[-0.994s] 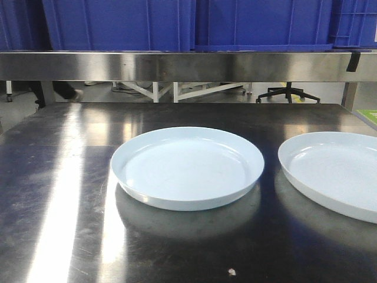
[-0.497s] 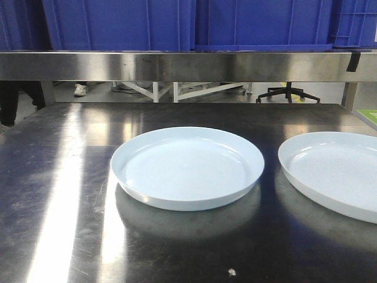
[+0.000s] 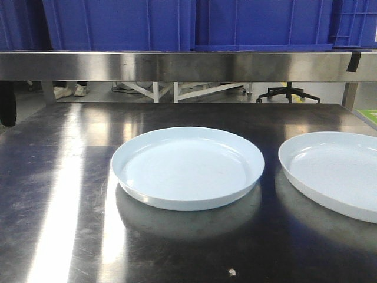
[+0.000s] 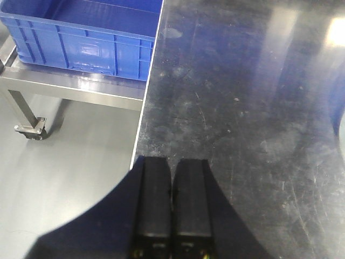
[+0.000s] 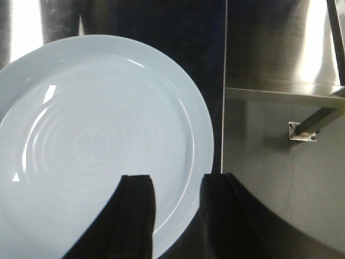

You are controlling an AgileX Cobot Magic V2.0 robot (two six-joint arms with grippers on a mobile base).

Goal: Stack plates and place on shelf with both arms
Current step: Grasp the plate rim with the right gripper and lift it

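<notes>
Glossy pale blue-white, the two plates lie flat and apart on the dark scratched steel surface; the middle plate sits about halfway between the side edges, and the right-hand plate lies close to the right edge (partly cut off in the front view). Beyond the far edge runs the shelf, with blue crates on it. The left gripper is clenched on nothing, pads pressed together, above the left edge and well away from either plate. The right gripper is spread, its jaws standing either side of the right-hand plate's rim; whether they touch it I cannot tell. Nothing is stacked yet. Both plates look stiff, slick and probably breakable; the low upturned rim seems the only place to pinch, and a one-sided hold there would likely let the plate tip or slide.
</notes>
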